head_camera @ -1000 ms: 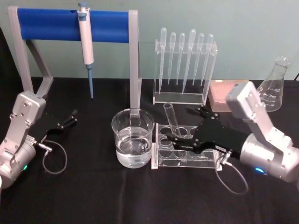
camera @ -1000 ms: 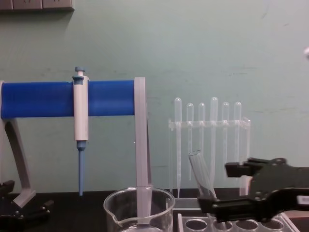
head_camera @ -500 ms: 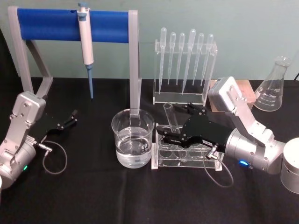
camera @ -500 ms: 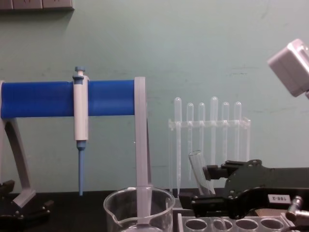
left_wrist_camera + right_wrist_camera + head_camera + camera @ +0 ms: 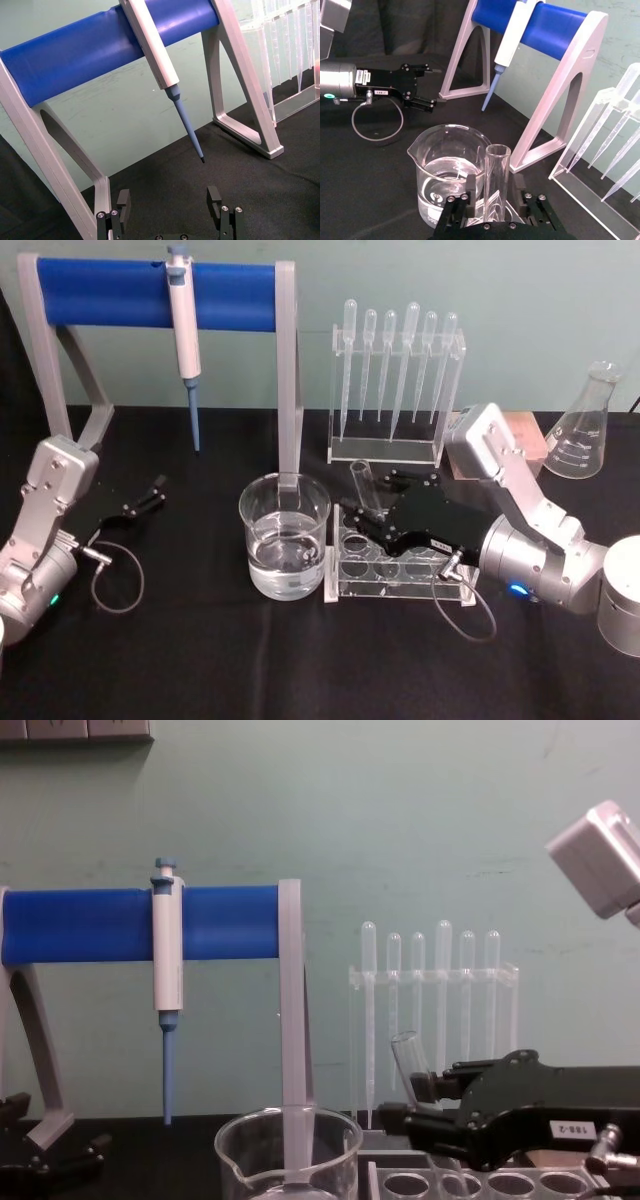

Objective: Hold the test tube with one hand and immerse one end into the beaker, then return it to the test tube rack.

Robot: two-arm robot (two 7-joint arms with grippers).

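Mostly clear stuff on a black table (image 5: 250, 670)
Upper left there's a bright blue bar (image 5: 110, 295) on a grey stand (image 5: 290, 370), with a white, blue-tipped pipettor (image 5: 183, 335). Test tube (image 5: 364, 485), beaker (image 5: 284, 545), pipettes (image 5: 395, 360) and the far-right flask (image 5: 585, 430) are all see-through. Left gripper (image 5: 158, 492) and right gripper (image 5: 368, 492) are black, the right one with a tiny white label (image 5: 565, 1128). Wall (image 5: 520, 300) is pale green.

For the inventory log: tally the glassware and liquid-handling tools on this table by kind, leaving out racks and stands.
Plastic pipettes: 6
Test tube: 1
Beaker: 1
Conical flask: 1
Pipettor: 1
Total: 10
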